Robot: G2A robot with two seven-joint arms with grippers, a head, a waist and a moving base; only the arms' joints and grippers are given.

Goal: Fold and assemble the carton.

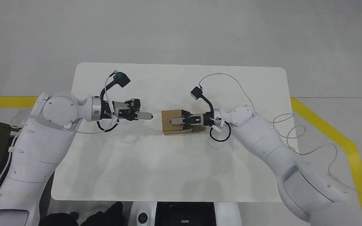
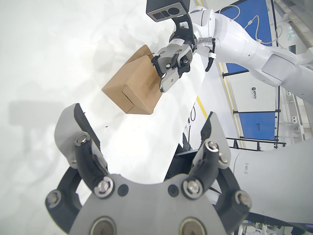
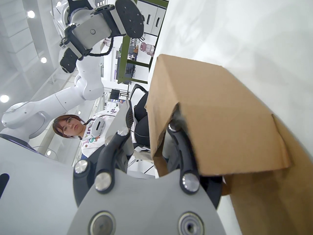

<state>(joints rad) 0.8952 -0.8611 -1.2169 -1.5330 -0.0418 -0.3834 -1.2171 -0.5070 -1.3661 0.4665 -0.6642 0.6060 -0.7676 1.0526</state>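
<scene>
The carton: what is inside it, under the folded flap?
One finger of the right tool reaches into the carton under its flap; cardboard covers the fingertip. The other finger is outside the wall. The rest of the inside is hidden.

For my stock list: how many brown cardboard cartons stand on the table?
1. The brown cardboard carton stands near the middle of the white table, with the right gripper at it; the left gripper is apart from it. No second carton is visible.
</scene>
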